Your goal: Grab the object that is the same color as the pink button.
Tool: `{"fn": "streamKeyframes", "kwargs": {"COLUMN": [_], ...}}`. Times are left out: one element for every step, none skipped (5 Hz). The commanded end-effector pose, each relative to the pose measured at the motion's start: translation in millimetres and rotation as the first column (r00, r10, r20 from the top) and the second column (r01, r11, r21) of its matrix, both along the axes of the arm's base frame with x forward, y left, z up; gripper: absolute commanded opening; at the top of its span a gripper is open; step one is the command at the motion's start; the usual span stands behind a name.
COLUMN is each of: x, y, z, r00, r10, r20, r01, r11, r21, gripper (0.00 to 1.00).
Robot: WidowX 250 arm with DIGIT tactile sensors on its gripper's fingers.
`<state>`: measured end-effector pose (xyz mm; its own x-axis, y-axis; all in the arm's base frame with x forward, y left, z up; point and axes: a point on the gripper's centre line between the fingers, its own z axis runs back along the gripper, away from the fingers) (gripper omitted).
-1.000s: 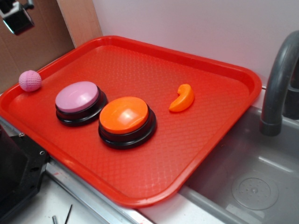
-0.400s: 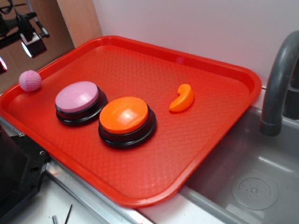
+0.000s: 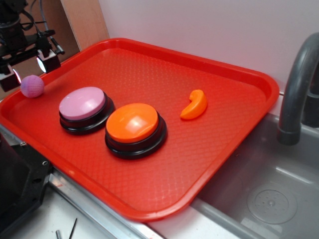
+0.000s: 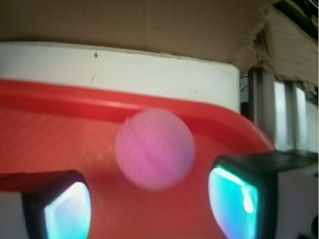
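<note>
A small pink knitted ball [image 3: 32, 86] rests in the far left corner of the red tray [image 3: 214, 149]. My gripper [image 3: 28, 67] hovers just above it, open, one finger on each side. In the wrist view the ball [image 4: 155, 149] is a blurred pink disc ahead of my gripper [image 4: 149, 206], above the gap between its two fingers, with nothing held. The pink button [image 3: 82, 103], with a pale lilac dome on a black base, stands on the tray to the right of the ball.
An orange-topped button [image 3: 133, 123] stands beside the pink one. An orange curved plastic piece [image 3: 195, 105] lies further right. A grey sink [image 3: 271, 194] and faucet [image 3: 298, 84] are at the right. Cardboard [image 4: 124, 25] and a white ledge [image 4: 119, 69] lie behind the tray.
My gripper has come down from the top left corner and now sits directly over the pink ball. The ball, buttons and orange piece have not moved.
</note>
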<state>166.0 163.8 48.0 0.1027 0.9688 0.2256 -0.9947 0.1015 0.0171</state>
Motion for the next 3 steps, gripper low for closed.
{"fn": "streamKeyframes", "kwargs": {"x": [2.2, 0.9, -2.0], "y": [17.3, 18.4, 18.9], "z": [-7.2, -10.7, -11.8], "r00": [0.998, 0.997, 0.997], "r10": [0.045, 0.064, 0.082], "r20": [-0.032, -0.047, -0.007], "r01": [-0.045, -0.063, -0.082], "r11": [0.999, 0.998, 0.997], "r21": [0.014, 0.005, 0.005], "gripper": [1.00, 1.00, 0.00]}}
